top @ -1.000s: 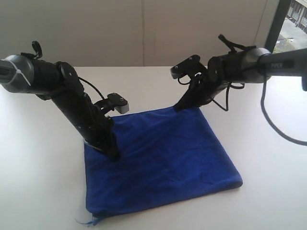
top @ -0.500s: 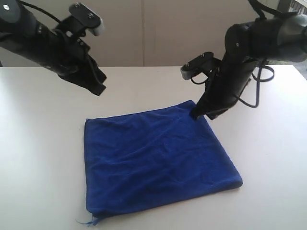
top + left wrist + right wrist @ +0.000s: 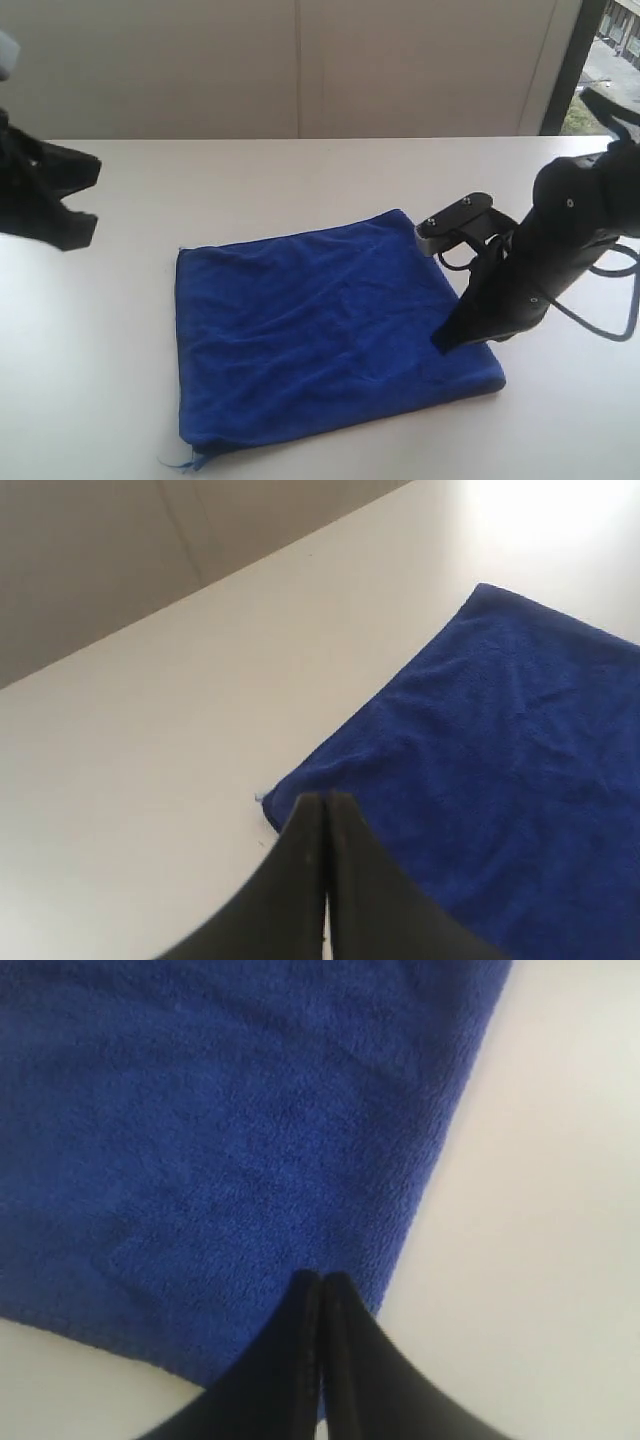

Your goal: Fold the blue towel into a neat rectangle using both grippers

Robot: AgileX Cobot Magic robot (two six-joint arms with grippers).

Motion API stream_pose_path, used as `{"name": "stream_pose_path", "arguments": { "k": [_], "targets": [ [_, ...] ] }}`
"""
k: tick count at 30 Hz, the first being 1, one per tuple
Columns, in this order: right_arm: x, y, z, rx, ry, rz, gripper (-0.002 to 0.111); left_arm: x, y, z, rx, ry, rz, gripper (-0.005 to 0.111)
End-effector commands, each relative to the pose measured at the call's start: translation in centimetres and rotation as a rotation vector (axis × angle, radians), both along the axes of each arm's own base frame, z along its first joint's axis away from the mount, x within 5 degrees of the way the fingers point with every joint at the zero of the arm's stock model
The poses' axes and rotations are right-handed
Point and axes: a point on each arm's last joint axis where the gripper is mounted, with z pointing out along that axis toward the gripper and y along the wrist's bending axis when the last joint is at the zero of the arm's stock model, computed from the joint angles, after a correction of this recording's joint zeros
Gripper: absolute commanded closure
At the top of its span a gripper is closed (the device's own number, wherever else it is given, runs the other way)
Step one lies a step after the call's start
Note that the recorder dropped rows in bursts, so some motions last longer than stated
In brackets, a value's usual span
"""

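Note:
The blue towel [image 3: 320, 325] lies flat on the white table [image 3: 300, 180] as a roughly square folded sheet, with a small thread at its near left corner [image 3: 178, 462]. My left gripper [image 3: 76, 233] hangs shut at the far left, well off the cloth. The left wrist view shows its fingertips [image 3: 327, 800] pressed together above a corner of the towel [image 3: 500, 770]. My right gripper [image 3: 441, 344] is shut and empty, just above the towel's right edge near the front right corner. In the right wrist view its shut tips [image 3: 322, 1280] sit over the towel [image 3: 200, 1130] close to its border.
A pale wall runs behind the table, with a dark window frame [image 3: 572, 55] at the back right. The right arm's cable [image 3: 610, 300] loops over the table on the right. Bare tabletop surrounds the towel.
The left arm has swung away to the far left, off the towel. The right gripper has travelled from the towel's far right corner along its right edge towards the near right corner.

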Motion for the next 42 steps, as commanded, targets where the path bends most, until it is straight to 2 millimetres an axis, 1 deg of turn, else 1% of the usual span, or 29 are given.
{"name": "stream_pose_path", "arguments": {
  "k": [1, 5, 9, 13, 17, 22, 28, 30, 37, 39, 42],
  "targets": [
    [-0.8, -0.1, -0.8, 0.012, -0.015, -0.019, 0.108, -2.7, 1.4, -1.2, -0.064, -0.026, 0.033, 0.107],
    [-1.2, -0.2, -1.5, 0.014, -0.037, -0.021, 0.108, -4.6, 2.4, -1.7, -0.135, -0.09, 0.064, 0.107],
    [-1.5, -0.3, -2.0, 0.014, -0.039, -0.022, 0.108, -6.0, 3.0, -2.2, -0.141, -0.101, 0.059, 0.107],
    [-2.0, -0.4, -3.1, 0.004, 0.008, -0.022, 0.108, -6.6, 3.3, -2.9, -0.144, -0.101, 0.06, 0.107],
    [-2.8, -0.2, -4.3, -0.004, 0.069, -0.021, 0.108, -6.8, 3.4, -3.5, -0.139, -0.089, 0.06, 0.107],
    [-3.9, 1.8, -4.6, -0.01, 0.105, 0.049, 0.108, -6.8, 3.4, -3.7, -0.136, -0.084, 0.061, 0.107],
    [-5.7, 5.2, -4.7, -0.025, 0.156, 0.16, 0.108, -6.8, 3.4, -3.6, -0.139, -0.09, 0.062, 0.107],
    [-6.2, 6.0, -4.7, -0.03, 0.174, 0.178, 0.108, -6.8, 3.4, -3.6, -0.139, -0.09, 0.062, 0.107],
    [-8.9, 8.9, -4.8, -0.071, 0.26, 0.278, 0.108, -6.8, 3.4, -3.6, -0.139, -0.09, 0.062, 0.107],
    [-9.6, 9.8, -4.8, -0.074, 0.261, 0.301, 0.108, -6.8, 3.4, -3.6, -0.139, -0.09, 0.062, 0.107],
    [-10.7, 11.6, -4.6, -0.06, 0.254, 0.357, 0.108, -6.8, 3.4, -3.6, -0.139, -0.09, 0.062, 0.107]
  ]
}}
